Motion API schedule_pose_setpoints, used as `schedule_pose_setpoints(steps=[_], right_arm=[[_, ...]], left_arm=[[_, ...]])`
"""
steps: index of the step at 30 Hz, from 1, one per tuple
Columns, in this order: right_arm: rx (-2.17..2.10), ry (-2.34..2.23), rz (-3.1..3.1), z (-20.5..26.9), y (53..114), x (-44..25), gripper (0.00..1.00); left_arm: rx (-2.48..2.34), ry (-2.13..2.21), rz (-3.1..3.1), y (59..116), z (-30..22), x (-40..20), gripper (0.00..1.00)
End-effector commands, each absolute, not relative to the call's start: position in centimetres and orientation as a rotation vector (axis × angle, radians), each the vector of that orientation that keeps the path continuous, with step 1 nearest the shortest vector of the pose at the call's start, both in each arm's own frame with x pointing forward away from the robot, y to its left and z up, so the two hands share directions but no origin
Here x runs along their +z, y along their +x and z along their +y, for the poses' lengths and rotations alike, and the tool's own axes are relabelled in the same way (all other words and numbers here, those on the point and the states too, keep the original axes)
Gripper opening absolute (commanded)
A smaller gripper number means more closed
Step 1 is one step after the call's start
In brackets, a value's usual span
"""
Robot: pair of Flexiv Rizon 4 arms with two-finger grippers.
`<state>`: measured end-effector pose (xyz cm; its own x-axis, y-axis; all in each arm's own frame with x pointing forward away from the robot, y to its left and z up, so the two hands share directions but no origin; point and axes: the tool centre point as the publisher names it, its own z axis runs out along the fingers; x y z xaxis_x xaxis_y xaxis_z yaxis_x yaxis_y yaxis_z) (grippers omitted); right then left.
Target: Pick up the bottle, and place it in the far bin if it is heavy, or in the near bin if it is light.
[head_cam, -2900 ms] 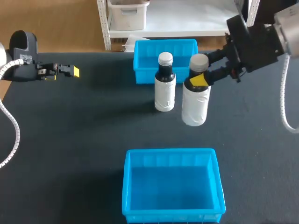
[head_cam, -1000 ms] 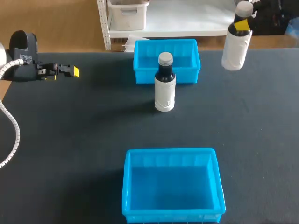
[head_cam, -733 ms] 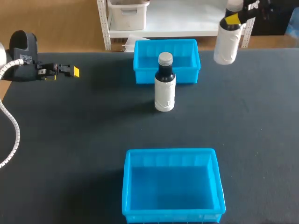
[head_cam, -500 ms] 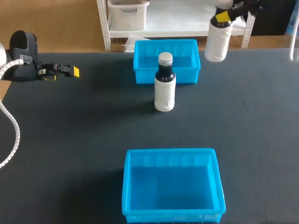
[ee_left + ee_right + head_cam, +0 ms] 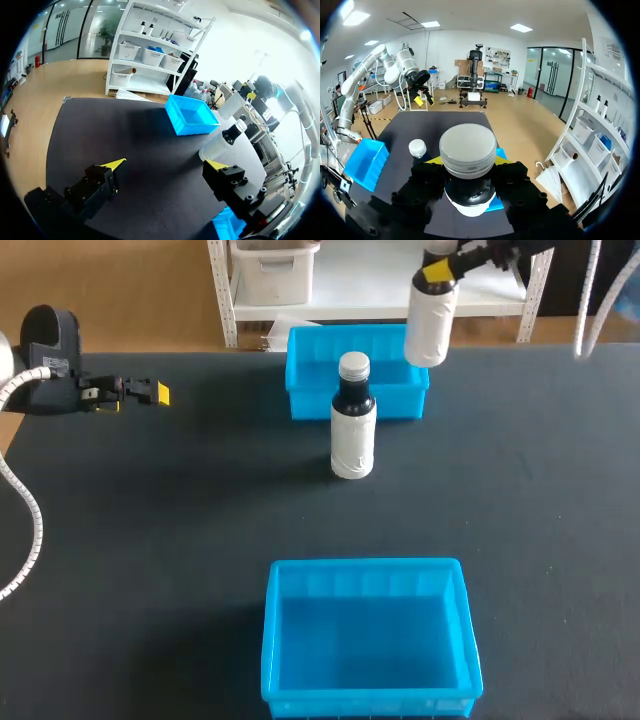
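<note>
My right claw (image 5: 440,270) (image 5: 468,161) has hold of the bottle (image 5: 430,320) (image 5: 468,145). Its two fingers (image 5: 427,177) press on the dark neck from both sides, just under the grey cap. The bottle is up in the air and hangs almost straight. It has a white wrap around its body. From the head view, its low end shows in front of the right end of the far bin (image 5: 310,400) (image 5: 192,117). I cannot tell how high above the bin it is.

The other bottle (image 5: 352,435) (image 5: 220,144) (image 5: 417,148) stands upright on the dark table (image 5: 180,520), just in front of the far bin. It has a grey cap, a dark neck and a white wrap too. Nothing touches it.

The near bin (image 5: 365,566) (image 5: 365,162) sits at the near edge of the table, well apart from the other bottle. I see nothing inside it.

My left claw (image 5: 155,392) (image 5: 165,164) is far off at the left side of the table. Its fingers are spread wide and there is nothing between them. In the left wrist view the far bin and the other bottle are out ahead of it.
</note>
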<state>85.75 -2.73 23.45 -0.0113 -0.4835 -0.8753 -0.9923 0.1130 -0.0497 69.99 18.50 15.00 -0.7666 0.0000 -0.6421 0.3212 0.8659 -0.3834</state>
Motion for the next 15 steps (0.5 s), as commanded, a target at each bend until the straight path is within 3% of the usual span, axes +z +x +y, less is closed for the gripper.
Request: schedule_pose_setpoints(steps=[1, 15], right_arm=[[0.872, -1.519, 1.593, -1.6, 87.2, 23.3, 0.0], [0.924, -1.563, 1.575, 2.4, 88.7, 22.4, 0.0]], left_arm=[[-0.636, 0.231, 2.374, 70.0, 18.5, 15.0, 1.0], [-0.636, 0.231, 2.374, 70.0, 18.5, 15.0, 1.0]])
